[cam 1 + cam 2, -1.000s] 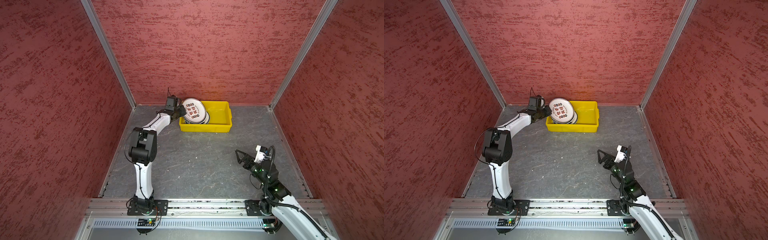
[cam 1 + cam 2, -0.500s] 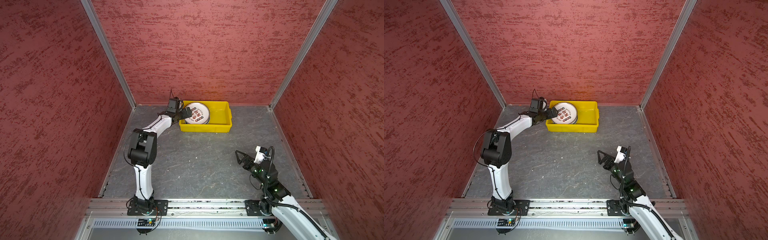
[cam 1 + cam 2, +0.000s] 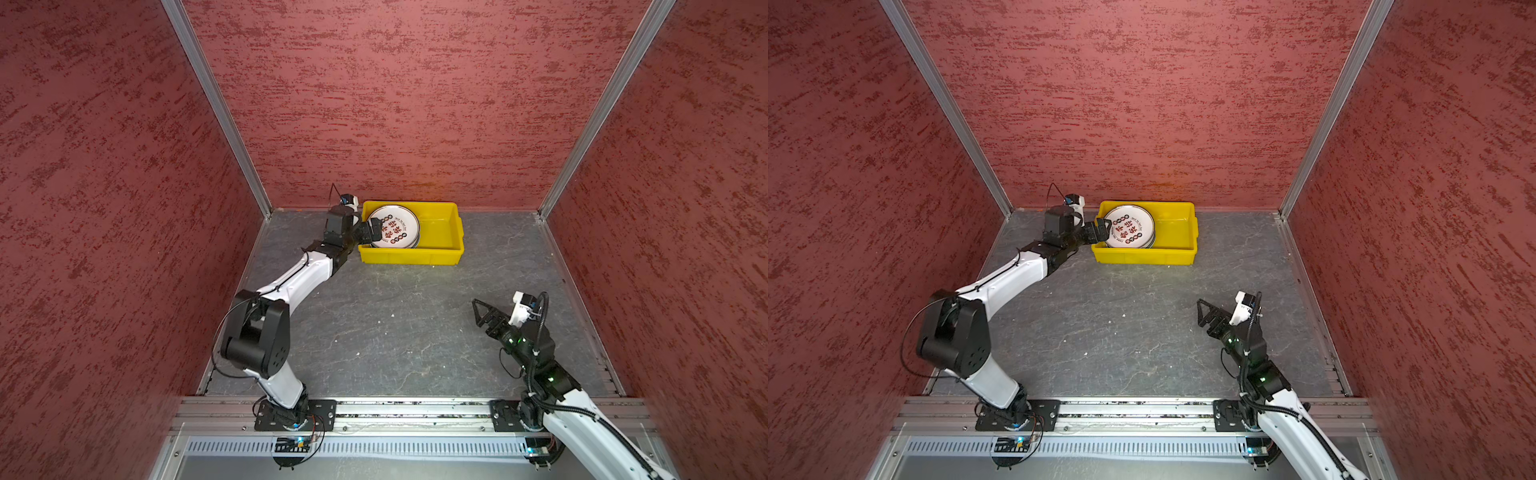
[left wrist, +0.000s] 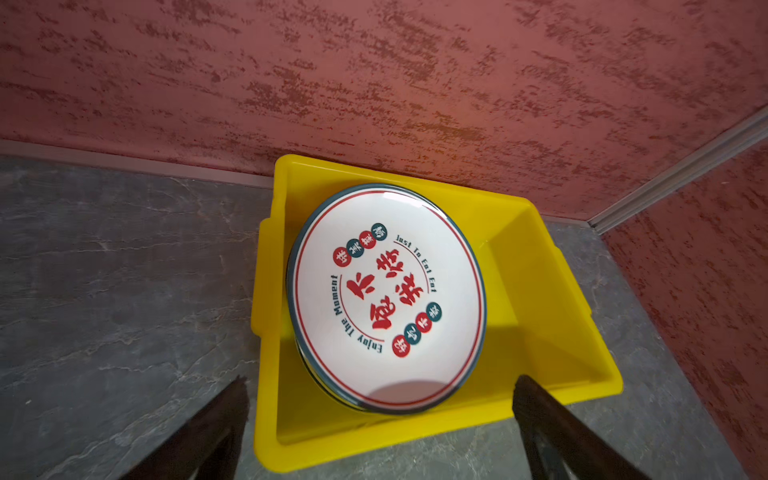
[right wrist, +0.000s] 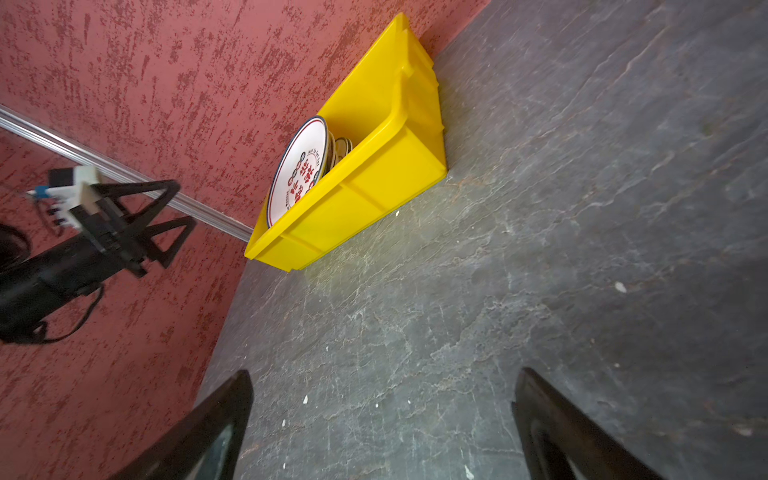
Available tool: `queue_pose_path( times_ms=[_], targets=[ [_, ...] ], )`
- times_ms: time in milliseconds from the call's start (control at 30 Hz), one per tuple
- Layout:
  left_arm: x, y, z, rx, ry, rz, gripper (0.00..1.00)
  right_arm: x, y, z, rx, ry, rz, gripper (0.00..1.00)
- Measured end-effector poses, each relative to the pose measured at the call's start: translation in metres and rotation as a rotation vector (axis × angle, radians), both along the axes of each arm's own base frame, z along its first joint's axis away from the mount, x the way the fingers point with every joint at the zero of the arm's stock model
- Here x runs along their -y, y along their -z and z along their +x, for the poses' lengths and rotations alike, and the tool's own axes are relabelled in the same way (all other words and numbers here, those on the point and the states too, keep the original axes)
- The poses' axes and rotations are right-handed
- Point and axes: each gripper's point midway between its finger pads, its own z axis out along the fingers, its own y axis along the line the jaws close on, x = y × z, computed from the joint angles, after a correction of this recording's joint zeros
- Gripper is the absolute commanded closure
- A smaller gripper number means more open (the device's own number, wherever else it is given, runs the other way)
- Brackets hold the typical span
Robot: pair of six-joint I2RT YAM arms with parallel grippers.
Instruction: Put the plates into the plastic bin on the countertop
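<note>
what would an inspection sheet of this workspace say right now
surface: dark grey countertop, mostly bare
job's things: plates stacked in the left half of the yellow plastic bin, top one white with red characters; none seen outside it
clutter: a few pale specks
grippers: left claw open at the bin's left end, holding nothing; right claw open, empty, over bare countertop
cables: black cable loops on both arms
surroundings: red textured walls, aluminium rails

top plate (image 3: 397, 227): lowered onto plates (image 5: 343, 147) in plastic bin (image 3: 415, 254) | left gripper (image 3: 372, 230): opened, released it
</note>
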Motion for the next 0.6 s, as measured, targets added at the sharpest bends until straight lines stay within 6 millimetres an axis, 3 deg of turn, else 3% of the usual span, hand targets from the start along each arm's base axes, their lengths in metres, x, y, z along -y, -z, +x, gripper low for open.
queue_pose_path(
  times_ms=[133, 267, 433, 600],
  targets=[
    [-0.024, -0.020, -0.041, 0.125, -0.056, 0.022, 0.01, 0.008, -0.008, 0.012, 0.035, 0.047, -0.076, 0.01],
    [-0.057, -0.026, -0.071, 0.202, -0.151, 0.055, 0.01, 0.012, -0.025, 0.029, 0.080, 0.089, -0.149, 0.01],
    [-0.102, -0.010, -0.095, 0.210, -0.281, 0.094, 0.01, 0.016, -0.038, 0.055, 0.104, 0.146, -0.249, 0.01],
    [-0.140, 0.022, -0.114, 0.194, -0.392, 0.162, 0.01, 0.027, -0.049, 0.074, 0.147, 0.227, -0.360, 0.01]
  ],
)
